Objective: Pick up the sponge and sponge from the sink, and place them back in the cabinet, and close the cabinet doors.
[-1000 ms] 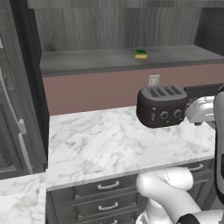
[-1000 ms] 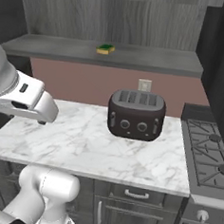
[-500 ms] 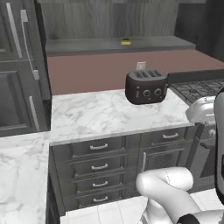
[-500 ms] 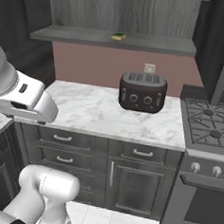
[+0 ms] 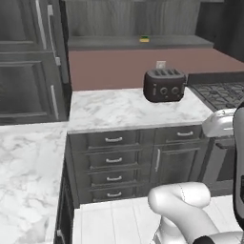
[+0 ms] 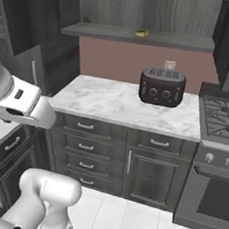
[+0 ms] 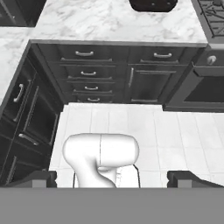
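While the pincer (image 7: 112,177) hangs over pale floor tiles, its two dark tips spread wide and empty, veined white marble counter (image 7: 109,22) lies ahead above flat grey drawer fronts (image 7: 87,72). Beyond it stands a rounded black toaster (image 5: 164,85); higher, well apart, the small green-topped sponge (image 5: 144,39) rests on the cabinet's smooth grey shelf (image 5: 109,43).

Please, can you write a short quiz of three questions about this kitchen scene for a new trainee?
1. True or false: the green sponge lies on the cabinet shelf.
2. What stands on the counter near the stove? A) kettle B) toaster C) pot
3. Fill in: the tool is ____ and holds nothing.

Key: 1 true. 2 B, the toaster. 3 open.
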You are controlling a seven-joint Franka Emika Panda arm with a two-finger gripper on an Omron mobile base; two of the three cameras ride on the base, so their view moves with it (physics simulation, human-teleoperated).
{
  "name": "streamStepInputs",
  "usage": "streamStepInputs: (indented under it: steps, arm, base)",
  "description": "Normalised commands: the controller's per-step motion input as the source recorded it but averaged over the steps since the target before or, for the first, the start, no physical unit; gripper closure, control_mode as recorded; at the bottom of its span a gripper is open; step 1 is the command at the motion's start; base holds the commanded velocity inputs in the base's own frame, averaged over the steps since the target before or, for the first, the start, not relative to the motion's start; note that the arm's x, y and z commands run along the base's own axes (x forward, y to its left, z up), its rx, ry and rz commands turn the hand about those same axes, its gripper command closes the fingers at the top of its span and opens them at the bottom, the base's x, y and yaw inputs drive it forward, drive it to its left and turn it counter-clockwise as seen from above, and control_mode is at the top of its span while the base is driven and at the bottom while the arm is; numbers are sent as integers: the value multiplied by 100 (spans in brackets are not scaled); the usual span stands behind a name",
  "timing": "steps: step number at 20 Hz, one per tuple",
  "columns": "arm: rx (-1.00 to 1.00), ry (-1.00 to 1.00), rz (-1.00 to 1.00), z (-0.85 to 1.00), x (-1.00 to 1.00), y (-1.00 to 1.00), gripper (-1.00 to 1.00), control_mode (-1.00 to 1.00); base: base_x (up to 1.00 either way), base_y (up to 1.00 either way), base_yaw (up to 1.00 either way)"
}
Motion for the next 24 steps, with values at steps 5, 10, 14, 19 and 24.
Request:
streamStepInputs:
  steps: [5,10,14,19,24]
  arm:
    - [0,0,0,0,0,0,-100,100]
    - [0,0,0,0,0,0,-100,100]
    - [0,0,0,0,0,0,-100,100]
    - [0,0,0,0,0,0,-100,100]
    - [0,0,0,0,0,0,-100,100]
  base:
    - [0,0,60]
    - [0,2,66]
    - [0,0,66]
    - [0,8,65]
    - [0,12,63]
